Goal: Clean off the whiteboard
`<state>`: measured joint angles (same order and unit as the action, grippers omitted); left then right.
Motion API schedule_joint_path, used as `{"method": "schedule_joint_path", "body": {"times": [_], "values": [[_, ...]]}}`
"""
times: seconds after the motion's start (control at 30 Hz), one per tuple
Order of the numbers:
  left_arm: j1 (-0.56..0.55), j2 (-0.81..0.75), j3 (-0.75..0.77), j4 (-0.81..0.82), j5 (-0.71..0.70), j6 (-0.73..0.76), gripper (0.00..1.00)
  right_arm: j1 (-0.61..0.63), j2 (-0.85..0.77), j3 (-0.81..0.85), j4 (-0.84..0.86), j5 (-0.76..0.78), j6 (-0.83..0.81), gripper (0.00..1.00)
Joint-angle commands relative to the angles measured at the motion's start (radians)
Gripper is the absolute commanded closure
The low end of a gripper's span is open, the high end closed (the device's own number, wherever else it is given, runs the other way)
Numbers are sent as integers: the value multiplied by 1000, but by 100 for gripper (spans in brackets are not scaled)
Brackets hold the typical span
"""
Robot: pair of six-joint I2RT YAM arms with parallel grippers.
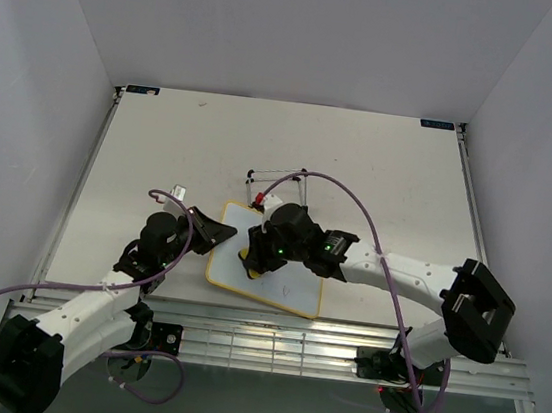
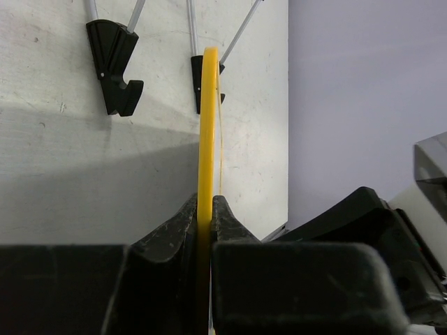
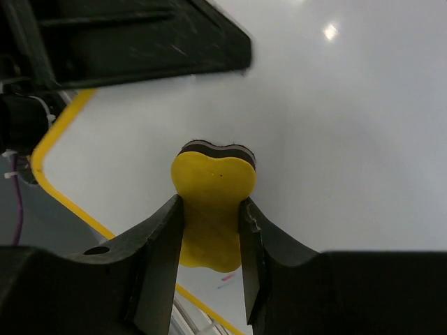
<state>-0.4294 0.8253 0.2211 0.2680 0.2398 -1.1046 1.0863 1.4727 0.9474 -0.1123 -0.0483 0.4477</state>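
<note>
Right gripper (image 3: 211,206) clamped on eraser (image 3: 213,174) against whiteboard (image 3: 328,125) at table (image 1: 163,142) centre, left gripper (image 2: 205,202) pinching its left edge; surface mostly wiped, faint marks (image 3: 227,279) left near the near edge.

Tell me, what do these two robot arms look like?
The left arm and right arm have white segments joined by chunky black joints. A thin purple cable loops along each. Green lights glow near the right wrist. The left pincer and right pincer are black, with two scuffed wedge-shaped fingers.
</note>
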Motion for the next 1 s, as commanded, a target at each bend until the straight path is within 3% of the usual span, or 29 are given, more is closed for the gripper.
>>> {"method": "schedule_joint_path", "body": {"times": [0.0,0.13,0.33,0.6,0.97], "values": [[-16,-40,6,57,24,-15,100,29,69,102,-1,-82,-47,75],[-16,-40,1,56,23,-17,100,41,109,149,-6,-90,-52,75],[-16,-41,7,53,19,-12,100,41,94,111,-116,74,-6,75],[-16,-41,18,50,24,-11,100,20,-29,-172,-150,154,157,75],[-16,-57,14,42,13,-17,100,-22,-245,-433,-170,159,308,75]]}}
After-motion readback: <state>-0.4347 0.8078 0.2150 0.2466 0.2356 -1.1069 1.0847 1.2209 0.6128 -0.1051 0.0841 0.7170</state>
